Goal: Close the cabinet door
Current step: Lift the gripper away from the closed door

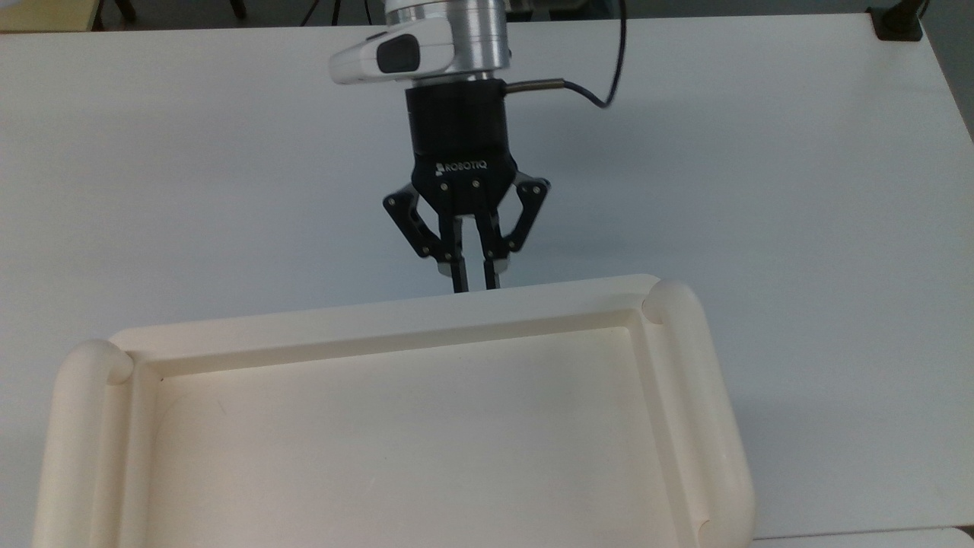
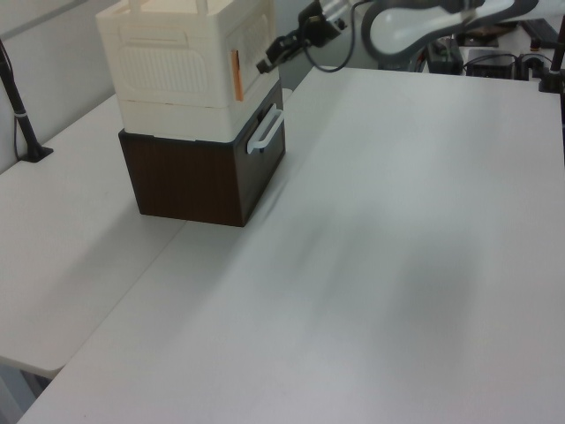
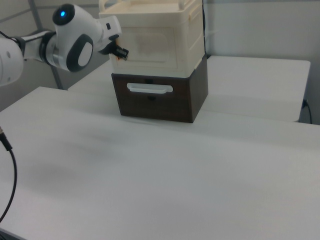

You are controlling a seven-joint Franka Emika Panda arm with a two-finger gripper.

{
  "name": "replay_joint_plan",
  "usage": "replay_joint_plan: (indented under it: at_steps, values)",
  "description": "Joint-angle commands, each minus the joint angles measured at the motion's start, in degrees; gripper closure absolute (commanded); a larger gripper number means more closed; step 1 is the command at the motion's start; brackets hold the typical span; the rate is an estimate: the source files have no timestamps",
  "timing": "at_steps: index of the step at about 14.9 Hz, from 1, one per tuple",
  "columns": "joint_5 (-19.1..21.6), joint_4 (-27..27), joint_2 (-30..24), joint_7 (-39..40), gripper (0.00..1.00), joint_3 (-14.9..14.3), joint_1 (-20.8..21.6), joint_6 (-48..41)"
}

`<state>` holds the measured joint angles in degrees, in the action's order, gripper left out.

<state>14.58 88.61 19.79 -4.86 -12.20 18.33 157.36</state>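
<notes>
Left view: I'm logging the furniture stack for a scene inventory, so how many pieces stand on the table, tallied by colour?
Cream-white: 1, the cabinet, on top
Dark brown: 1, the drawer unit with a white handle, underneath
Total: 2 stacked pieces on the white table

Open room: the desk [image 2: 397, 230] lay bare in front of the cabinet [image 2: 190, 66].
Obstacle: cabinet on dark drawer box [image 2: 207, 177], its handle [image 2: 265, 131] jutting out.
</notes>
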Motion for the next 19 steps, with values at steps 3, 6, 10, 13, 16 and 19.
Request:
replay_joint_plan:
  at_steps: [3,6,10,13,16,19]
  values:
    - [-0.34,5.09,-12.39,7.4,0.67,-0.02,-3.73,-34.18]
    - [-4.81,4.3,-14.6,7.14,0.68,0.59,-5.41,-47.9]
    - [-10.79,2.9,-17.85,6.88,0.35,1.56,-7.77,-62.68]
    - [-14.22,1.39,-19.7,6.88,0.0,3.84,-10.06,-69.28]
    - [-15.64,1.31,-20.14,5.83,0.0,5.52,-12.26,-72.54]
    - [-16.25,0.6,-20.14,3.89,0.0,5.34,-13.05,-72.9]
